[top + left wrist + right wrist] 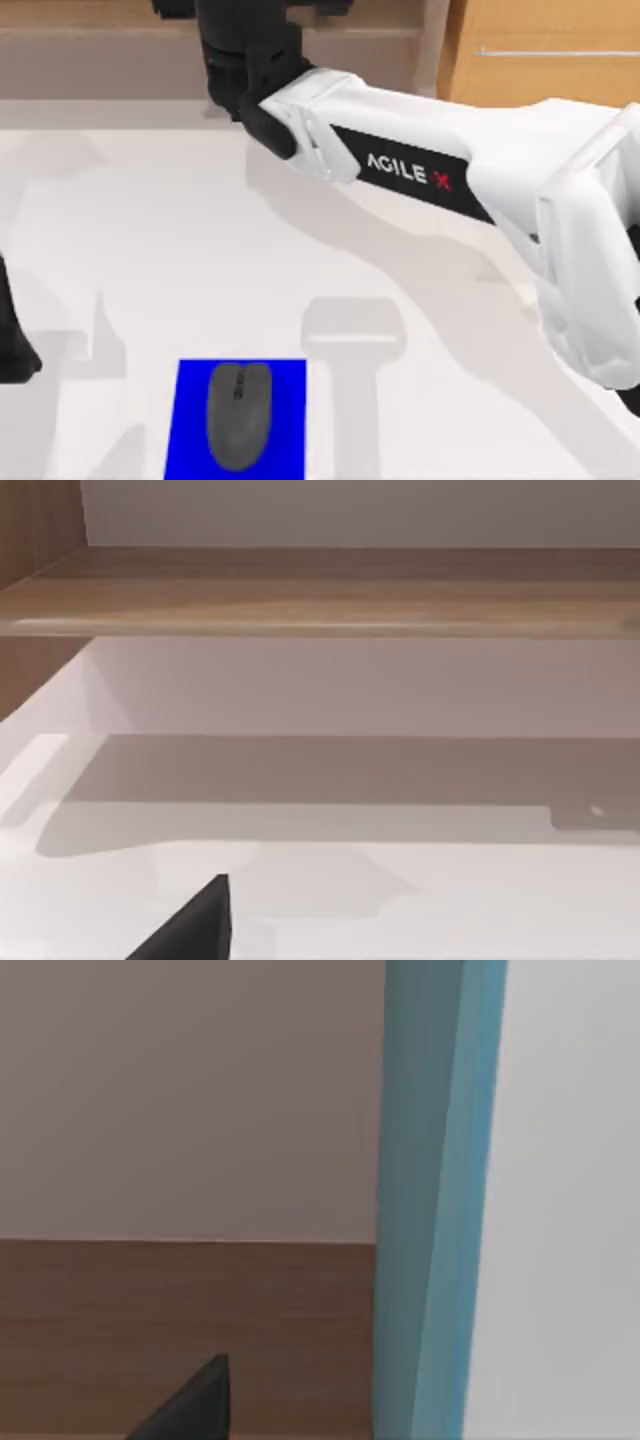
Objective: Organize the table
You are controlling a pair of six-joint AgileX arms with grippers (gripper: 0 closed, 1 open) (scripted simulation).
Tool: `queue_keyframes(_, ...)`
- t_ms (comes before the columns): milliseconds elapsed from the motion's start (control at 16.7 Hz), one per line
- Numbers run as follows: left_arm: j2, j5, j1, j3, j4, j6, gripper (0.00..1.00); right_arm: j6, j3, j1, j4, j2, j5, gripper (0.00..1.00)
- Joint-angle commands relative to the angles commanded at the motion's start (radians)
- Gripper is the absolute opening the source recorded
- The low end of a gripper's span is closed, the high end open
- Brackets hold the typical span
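Table: broad white top across most of the top view, running from the wood ledge along the upper edge down to the lower edge. Grey arm shadows lie across its middle.

Blue mat: flat on the table, lower centre-left of the frame, cut by the lower edge. Grey mouse sits on it, lengthwise up the frame, inside the mat's borders.

Cabinet: light wood, upper right corner, with a thin silver handle running across its front.

Right arm: white casing lettered AGILE X, slanting from the right edge up to upper centre-left, high above the table. Right gripper: dark, at the arm's end, over the table's far edge by the ledge, well apart from the mat and mouse. Open or closed: cannot tell.

Left arm: dark piece at the left edge of the top view, mid-height, parked. Its gripper's state: cannot tell.

Left wrist view: white table in the lower half under a long shadow, a brown wood board across the upper part, pale wall above. One dark wedge pokes in at the lower edge.

Right wrist view: brown wood panel across the lower left, pale wall above it, a teal upright strip right of centre. A like dark wedge shows at the lower edge.
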Motion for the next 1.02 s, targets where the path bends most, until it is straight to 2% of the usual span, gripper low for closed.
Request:
queue_keyframes(780, 0.000, 0.000, 0.000, 0.000, 0.000, 0.000, 1.00, 0.000, 0.000, 0.000, 0.000, 0.000, 0.000, 0.02)
queue_keyframes(1020, 0.000, 0.000, 0.000, 0.000, 0.000, 0.000, 1.00, 0.000, 0.000, 0.000, 0.000, 0.000, 0.000, 0.00)
